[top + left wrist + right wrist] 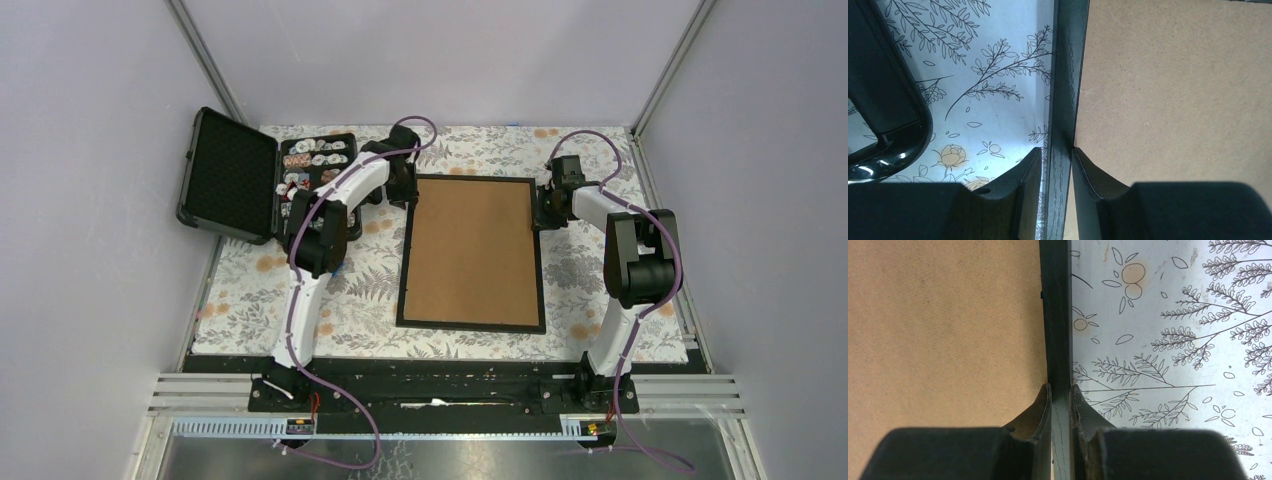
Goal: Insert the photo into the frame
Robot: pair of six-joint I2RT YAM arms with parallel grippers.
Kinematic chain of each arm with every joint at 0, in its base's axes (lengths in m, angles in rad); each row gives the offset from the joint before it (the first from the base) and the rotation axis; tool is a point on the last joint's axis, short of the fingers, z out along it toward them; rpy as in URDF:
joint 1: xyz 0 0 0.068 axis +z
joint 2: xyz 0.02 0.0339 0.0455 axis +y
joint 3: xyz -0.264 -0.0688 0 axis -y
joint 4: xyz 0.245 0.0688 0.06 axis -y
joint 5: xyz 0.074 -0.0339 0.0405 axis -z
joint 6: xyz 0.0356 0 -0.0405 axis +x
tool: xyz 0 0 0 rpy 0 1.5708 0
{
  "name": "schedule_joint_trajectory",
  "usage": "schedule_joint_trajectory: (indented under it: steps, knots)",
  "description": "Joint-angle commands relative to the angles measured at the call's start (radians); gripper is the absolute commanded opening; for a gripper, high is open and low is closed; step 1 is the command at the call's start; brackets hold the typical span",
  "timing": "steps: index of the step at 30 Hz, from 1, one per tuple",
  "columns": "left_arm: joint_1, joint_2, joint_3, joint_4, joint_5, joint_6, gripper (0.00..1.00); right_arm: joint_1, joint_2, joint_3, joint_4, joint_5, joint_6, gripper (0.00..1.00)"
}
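The big black picture frame with thin edges (pixel 470 327) lies flat and face down in the middle of the flowery table cloth (pixel 300 290). Its brown board (pixel 470 250) faces up. The left gripper (pixel 405 188) is loosely around the frame's left edge at about 10 o'clock. The right gripper (pixel 548 205) is pinched on the right edge at about 2 o'clock. In each wrist view one finger sits on the board side and one on the cloth side, with the thin black edge between them, squeezed only in the right gripper. The cat photo is not in sight. It may be under the board, but that part is hidden. An open black case with foam inside (pixel 235 175) sits at 10 o'clock on the table, near the left arm.

It looks like the two arms are about to let go of the frame. To do that well, both should open before they go up so the frame stays flat. They should not pull apart or push in, or the thin edge could bend or slip out. Both grippers are at the far end. Go slowly, and watch the case.
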Motion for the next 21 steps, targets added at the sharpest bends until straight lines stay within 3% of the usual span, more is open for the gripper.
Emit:
schedule_joint_trajectory:
  steps: [1,9,13,14,16,19,21]
  knots:
    - [-0.034,0.142,0.04,-0.078,-0.113,0.047,0.33,0.048,0.079,-0.051,-0.112,-0.061,0.012,0.15]
    - [-0.062,0.253,0.145,-0.159,-0.132,0.058,0.33,0.057,0.08,-0.046,-0.12,-0.057,0.01,0.15]
    - [-0.067,0.213,0.165,-0.163,-0.087,0.068,0.34,0.059,0.088,-0.028,-0.147,-0.05,0.018,0.16]
    - [-0.068,0.185,0.174,-0.165,-0.054,0.072,0.35,0.059,0.086,-0.022,-0.154,-0.047,0.023,0.19]
    - [-0.068,0.103,0.183,-0.164,0.029,0.074,0.42,0.055,0.072,-0.007,-0.168,-0.045,0.037,0.34]
    - [-0.066,-0.034,0.166,-0.152,0.086,0.077,0.63,0.05,0.036,0.017,-0.191,-0.072,0.07,0.57]
    - [-0.062,-0.129,0.098,-0.131,0.099,0.079,0.76,0.047,0.004,0.021,-0.197,-0.111,0.094,0.67]
